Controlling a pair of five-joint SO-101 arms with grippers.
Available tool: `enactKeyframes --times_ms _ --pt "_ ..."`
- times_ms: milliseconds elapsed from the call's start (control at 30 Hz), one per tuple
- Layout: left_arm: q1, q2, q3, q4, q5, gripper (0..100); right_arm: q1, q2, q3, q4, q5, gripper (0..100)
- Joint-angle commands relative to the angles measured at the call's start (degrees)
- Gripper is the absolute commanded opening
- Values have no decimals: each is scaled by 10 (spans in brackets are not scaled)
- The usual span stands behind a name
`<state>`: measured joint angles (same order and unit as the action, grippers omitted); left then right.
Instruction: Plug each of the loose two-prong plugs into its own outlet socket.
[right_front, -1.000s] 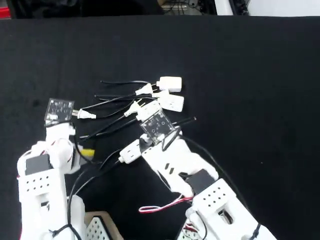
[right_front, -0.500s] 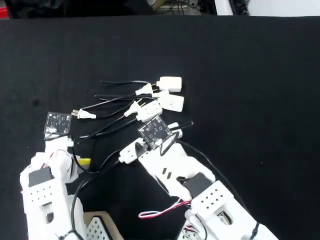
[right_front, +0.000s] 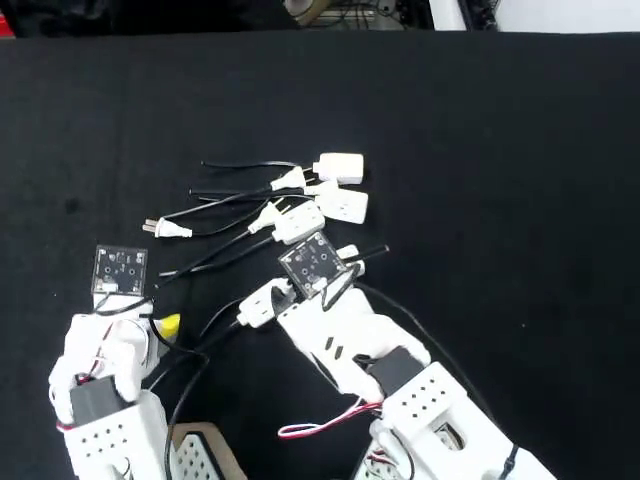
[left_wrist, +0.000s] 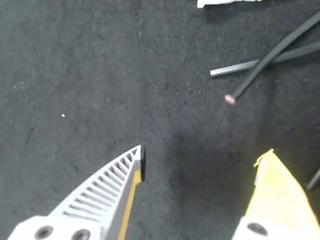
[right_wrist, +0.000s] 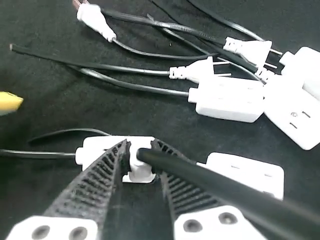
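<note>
One plug (right_wrist: 137, 172) gripped in closed right fingers (right_wrist: 107, 172), butted against socket (right_wrist: 102, 146) at fingertips; insertion step likely. Next: firm straight push. Left fingers (left_wrist: 117, 182) open, empty.

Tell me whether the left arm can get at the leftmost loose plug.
Probably yes. The left gripper is open, and the leftmost plug lies ahead of it on that arm's side, apart from the other plugs and the right arm, with nothing on top.

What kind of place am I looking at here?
Likely a robotics lab bench: two white plastic robot arms stand at a black cloth-covered table, with white two-prong plugs on black cords and white outlet blocks laid out.
</note>
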<state>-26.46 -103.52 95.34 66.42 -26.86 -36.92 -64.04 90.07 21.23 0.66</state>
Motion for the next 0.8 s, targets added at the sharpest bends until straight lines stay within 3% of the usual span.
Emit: enactKeyframes --times_ms 0,567,767 --pt "22 4 -13 9 -5 353 -4 -3 14 -41 -8 12" --pt "29 -8 -7 13 -6 353 -3 0 33 -61 -9 11" --pt "29 -8 -7 13 -6 353 -1 86 17 -116 -8 11"
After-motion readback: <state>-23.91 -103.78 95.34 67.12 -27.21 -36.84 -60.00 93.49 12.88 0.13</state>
